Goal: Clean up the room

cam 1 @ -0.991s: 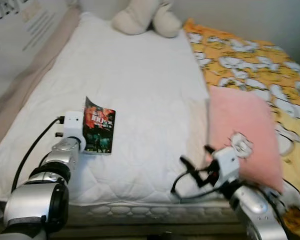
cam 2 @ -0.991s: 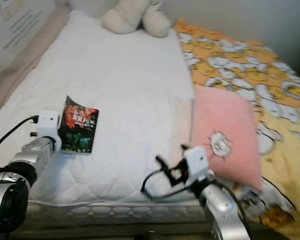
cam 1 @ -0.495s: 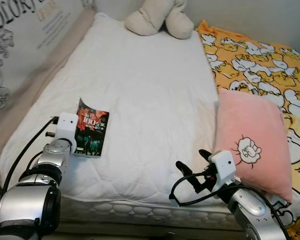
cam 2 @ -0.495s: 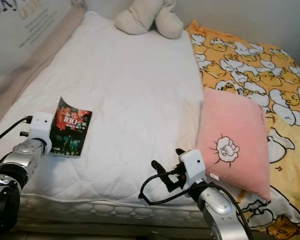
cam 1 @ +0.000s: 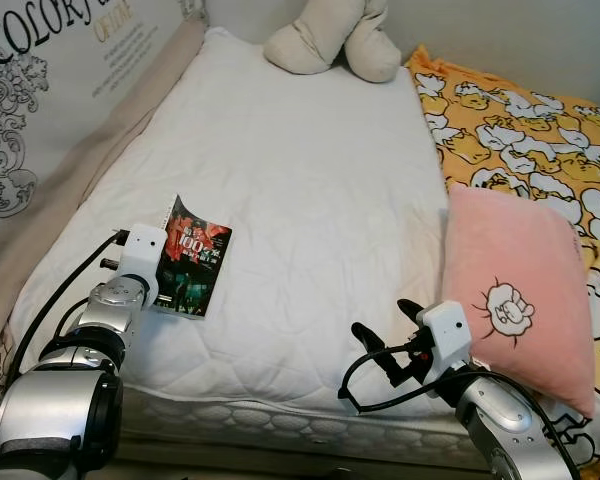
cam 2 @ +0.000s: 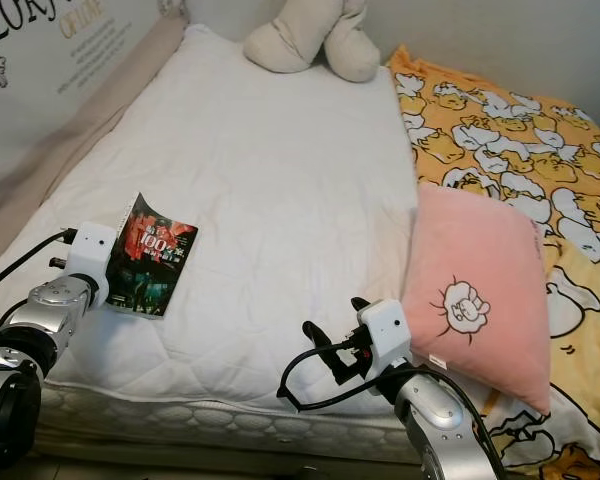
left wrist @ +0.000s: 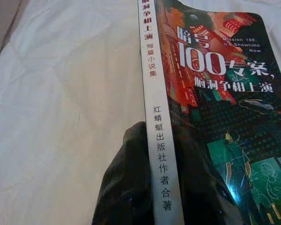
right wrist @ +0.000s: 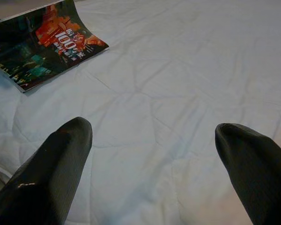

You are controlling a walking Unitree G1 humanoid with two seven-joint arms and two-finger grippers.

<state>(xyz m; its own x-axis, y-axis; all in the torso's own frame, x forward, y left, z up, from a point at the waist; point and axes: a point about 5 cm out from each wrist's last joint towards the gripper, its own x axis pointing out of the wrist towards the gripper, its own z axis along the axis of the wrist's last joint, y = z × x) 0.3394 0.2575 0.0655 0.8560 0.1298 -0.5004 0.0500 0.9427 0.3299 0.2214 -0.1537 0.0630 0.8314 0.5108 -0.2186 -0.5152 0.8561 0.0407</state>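
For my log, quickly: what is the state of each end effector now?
Left end effector: closed on the book at its spine.
Right end effector: open, empty, above the mattress.

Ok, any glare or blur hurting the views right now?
Eye views: sharp, evenly lit. Left wrist view: small glare on the book cover's lower part, fingers dark and soft, spine text readable. Right wrist view: fingertips close and blurred, mattress clear.

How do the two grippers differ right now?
The left gripper is shut on the book, fingers pinching it at the spine; the right gripper is open and holds nothing. The left sits at the book near the mattress's left edge; the right hovers over the bare white mattress beside the pink pillow. Both reach over the foot end of the bed.
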